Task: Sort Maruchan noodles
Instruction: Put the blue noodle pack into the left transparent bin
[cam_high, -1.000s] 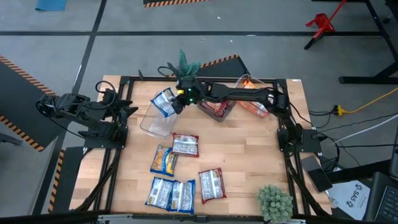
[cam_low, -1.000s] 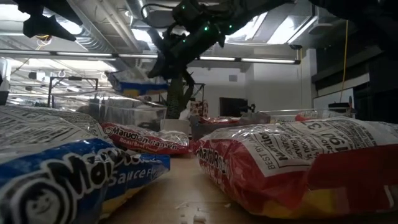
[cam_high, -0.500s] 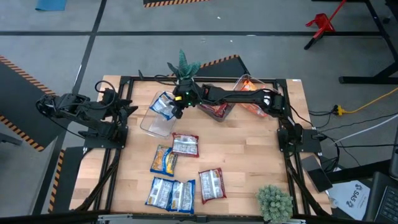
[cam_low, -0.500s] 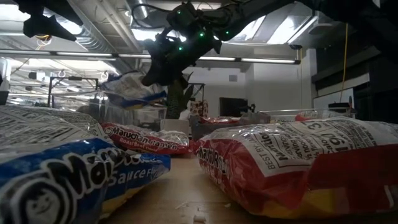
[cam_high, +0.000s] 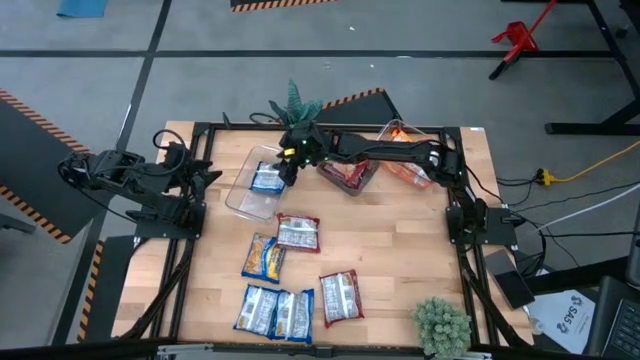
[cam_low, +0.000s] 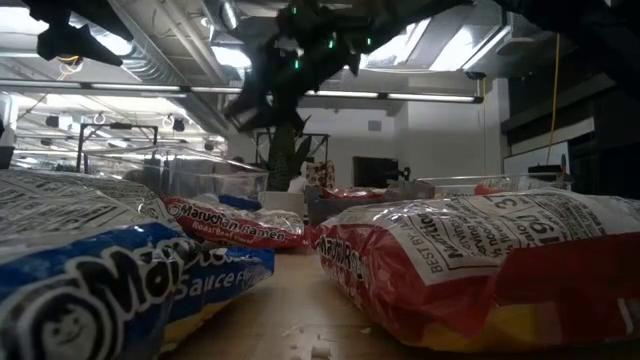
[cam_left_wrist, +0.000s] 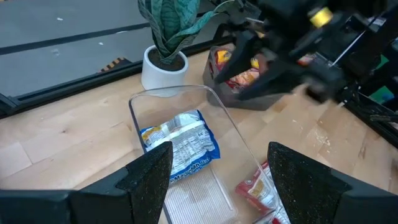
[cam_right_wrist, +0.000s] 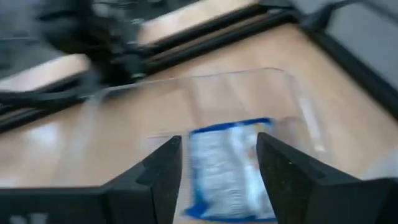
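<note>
Blue packet in the clear bin, right claw spread above it.

Nearest on the bench (cam_high: 400, 250) we see five loose Maruchan noodles (cam_high: 292, 271): three in a front row, with two more behind them. Farther back, a blue packet (cam_high: 266, 180) lies flat inside the clear bin (cam_high: 240, 200). Just beyond it hangs the right claw (cam_high: 287, 164), fingers parted and empty. To its right the grey bin (cam_high: 352, 177) holds red packets. The left claw (cam_high: 207, 175) waits at the left edge, fingers apart.

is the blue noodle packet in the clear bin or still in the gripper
In the bin: the blue packet lies flat on the clear bin's floor, and the right gripper above it is open and empty.
</note>
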